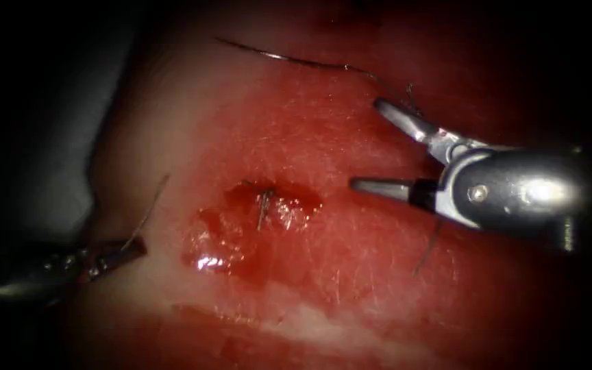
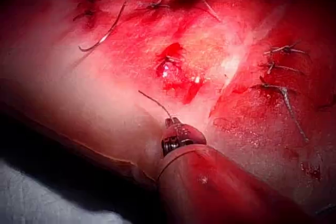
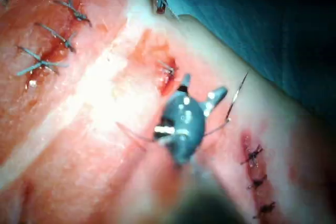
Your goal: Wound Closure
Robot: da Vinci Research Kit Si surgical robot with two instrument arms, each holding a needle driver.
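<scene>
Right tool sits at the right of the endoscope frame with its jaws spread wide, one tip up near the top, the other pointing left toward the cut, and nothing between them. Left tool is down in the lower left, jaws closed on a short bit of thread that pokes up and to the right from the tip. The cut is mid-frame on the tissue, wet with red fluid, and a short dark thread end sticks up out of it. The needle looks like the thin curved line lying on the tissue along the top, upper left of the right tool, held by neither tool.
</scene>
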